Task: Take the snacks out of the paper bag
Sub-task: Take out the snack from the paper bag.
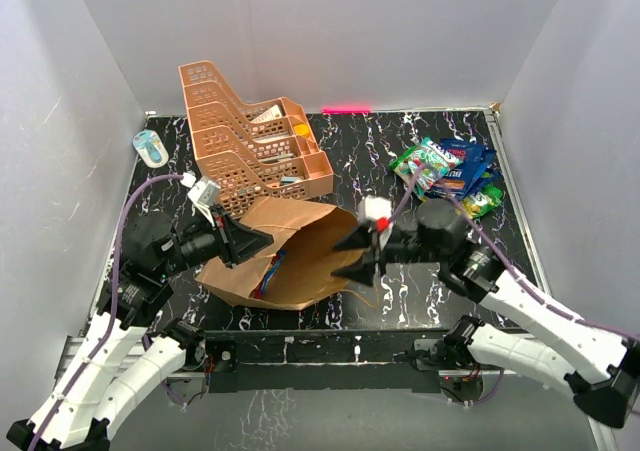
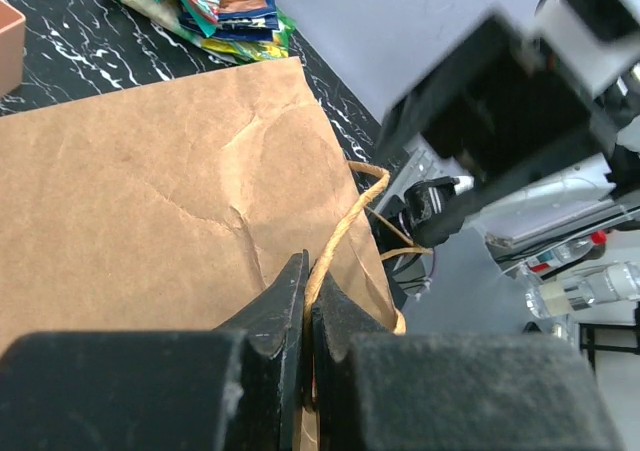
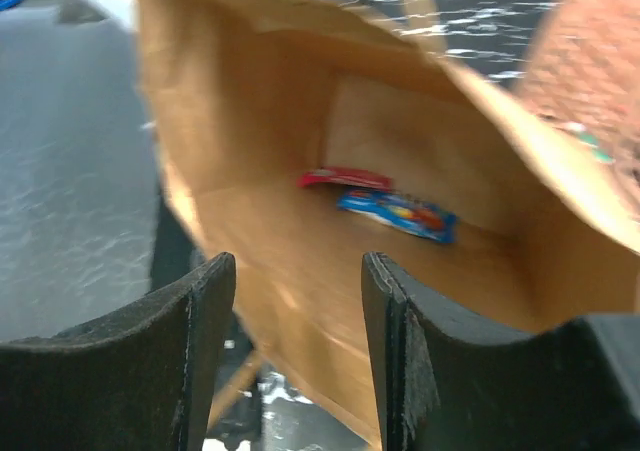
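The brown paper bag [image 1: 300, 246] lies on its side mid-table, mouth toward the right. My left gripper [image 1: 262, 241] is shut on its twine handle [image 2: 340, 233] at the bag's rim. My right gripper [image 1: 352, 255] is open at the bag's mouth, empty. In the right wrist view the bag's inside [image 3: 300, 261] shows a red packet [image 3: 345, 178] and a blue packet [image 3: 398, 214] lying deep within, beyond my gripper [image 3: 298, 301]. A pile of snacks [image 1: 450, 171], green and blue packets, lies at the back right and shows in the left wrist view [image 2: 205, 6].
An orange mesh tiered tray rack [image 1: 245, 136] stands behind the bag, with small oddments in it. A small white and blue object [image 1: 151, 148] lies at the back left. White walls enclose the table. A pink strip [image 1: 345, 109] lies at the back edge.
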Controlling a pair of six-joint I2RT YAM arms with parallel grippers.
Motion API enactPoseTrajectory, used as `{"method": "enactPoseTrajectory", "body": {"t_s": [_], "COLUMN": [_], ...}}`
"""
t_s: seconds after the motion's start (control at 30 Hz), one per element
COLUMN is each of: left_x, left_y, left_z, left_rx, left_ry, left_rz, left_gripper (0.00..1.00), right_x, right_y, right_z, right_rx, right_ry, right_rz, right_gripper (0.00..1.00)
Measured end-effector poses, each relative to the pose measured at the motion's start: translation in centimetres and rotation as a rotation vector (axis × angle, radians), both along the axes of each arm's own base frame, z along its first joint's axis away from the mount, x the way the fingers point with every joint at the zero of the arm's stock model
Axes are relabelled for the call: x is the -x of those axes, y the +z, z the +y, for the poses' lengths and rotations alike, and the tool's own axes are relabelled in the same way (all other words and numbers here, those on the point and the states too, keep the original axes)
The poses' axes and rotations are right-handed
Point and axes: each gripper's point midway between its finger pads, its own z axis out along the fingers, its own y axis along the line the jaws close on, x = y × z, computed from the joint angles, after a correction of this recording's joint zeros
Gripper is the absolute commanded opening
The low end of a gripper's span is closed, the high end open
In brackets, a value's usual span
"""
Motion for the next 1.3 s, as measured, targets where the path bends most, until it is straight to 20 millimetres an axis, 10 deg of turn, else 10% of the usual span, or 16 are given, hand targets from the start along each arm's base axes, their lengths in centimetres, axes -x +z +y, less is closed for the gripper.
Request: {"method": "enactPoseTrajectory", "body": {"t_s": [0.37, 0.67, 0.97, 1.3], "left_x": [-0.5, -0.7, 0.3, 1.6], "left_y": [-0.1, -7.1, -6.1, -6.0], "left_z": [-0.8, -1.3, -0.3, 2.8], "left_rx": [0.078, 0.117, 0.162, 0.019], "left_ry": [0.011, 0.053, 0.090, 0.195], "left_rz": [0.094, 0.333, 0.306, 0.240], "left_gripper": [0.00, 0.00, 0.00, 0.00], "right_x": [9.1, 9.6, 9.1, 7.3], "right_y": [-11.9, -19.5, -20.2, -15.5], "right_z": [8.7, 9.3, 11.3, 11.3], "right_rx": [0.237, 0.243, 0.190, 0.085], "right_ry": [0.205, 0.124, 0.075, 0.028], "right_rz": [0.020, 0.139, 0.087, -0.120], "right_gripper": [0.40, 0.40, 0.51, 0.63]}}
